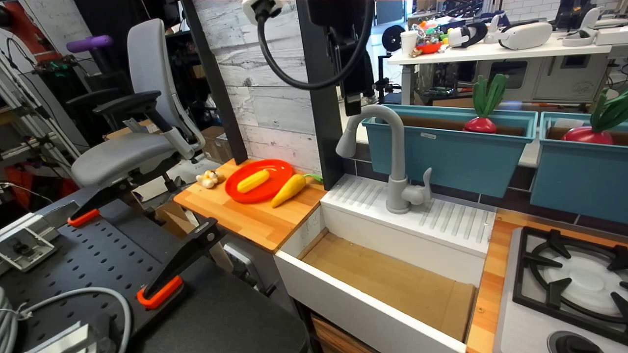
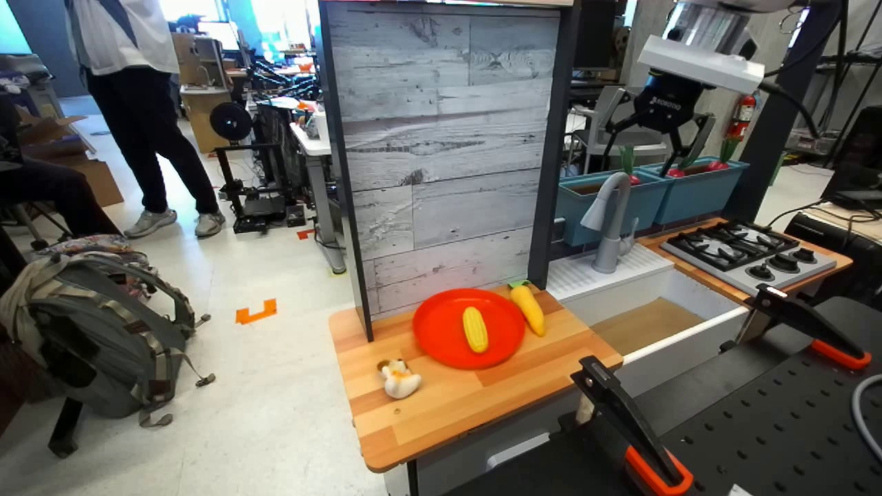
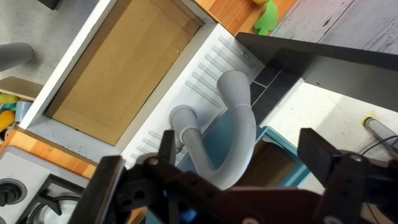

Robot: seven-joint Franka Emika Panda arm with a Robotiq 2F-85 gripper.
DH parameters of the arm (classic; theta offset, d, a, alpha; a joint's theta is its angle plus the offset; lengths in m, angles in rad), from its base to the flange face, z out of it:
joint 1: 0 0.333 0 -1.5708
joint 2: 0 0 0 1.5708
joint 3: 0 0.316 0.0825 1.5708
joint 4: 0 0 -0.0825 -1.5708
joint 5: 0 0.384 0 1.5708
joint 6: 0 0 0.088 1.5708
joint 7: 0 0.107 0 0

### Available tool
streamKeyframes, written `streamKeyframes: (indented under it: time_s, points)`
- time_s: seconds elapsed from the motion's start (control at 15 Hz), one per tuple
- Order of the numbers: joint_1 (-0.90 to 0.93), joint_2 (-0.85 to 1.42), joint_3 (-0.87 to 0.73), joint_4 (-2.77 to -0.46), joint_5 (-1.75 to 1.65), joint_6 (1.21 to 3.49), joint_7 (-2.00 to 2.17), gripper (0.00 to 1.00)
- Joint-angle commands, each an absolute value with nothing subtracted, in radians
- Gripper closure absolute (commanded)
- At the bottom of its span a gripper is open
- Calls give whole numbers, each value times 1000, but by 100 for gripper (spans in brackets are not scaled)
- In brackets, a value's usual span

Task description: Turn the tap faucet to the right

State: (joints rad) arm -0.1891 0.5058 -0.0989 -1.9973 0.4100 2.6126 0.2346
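Observation:
The tap faucet is a grey gooseneck with an arched spout. It stands upright behind the white sink [image 1: 353, 305] in both exterior views [image 1: 398, 147] [image 2: 612, 220]. Its nozzle points toward the side with the red plate. The small grey lever handle [image 1: 426, 189] is on its base. My gripper [image 2: 641, 160] is open and empty above the faucet; in an exterior view one fingertip [image 1: 352, 104] shows just above the arch. In the wrist view the arch [image 3: 244, 140] shows between the spread fingers [image 3: 238, 146], nearer the left finger. Contact cannot be made out; the gripper body hides part of the arch.
Blue planters [image 1: 451, 159] with toy radishes stand right behind the faucet. A dark post [image 1: 319, 93] and wood-pattern panel [image 2: 448, 138] rise beside it. A stove [image 1: 579, 279] is on one side. A red plate [image 1: 235, 192] with yellow toy food lies on the other side.

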Motion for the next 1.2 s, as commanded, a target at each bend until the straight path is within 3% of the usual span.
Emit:
streamKeyframes:
  time_s: [0.0, 0.73, 0.8, 0.87, 1.13]
  points:
    - [-226, 572, -47, -1944, 478, 2642, 209, 0]
    - [-246, 698, -35, -1834, 491, 2622, 233, 0]
    - [-244, 706, -39, -1827, 483, 2618, 235, 25]
    - [-243, 712, -41, -1821, 480, 2619, 237, 28]
    - [-241, 722, -40, -1812, 474, 2617, 233, 58]
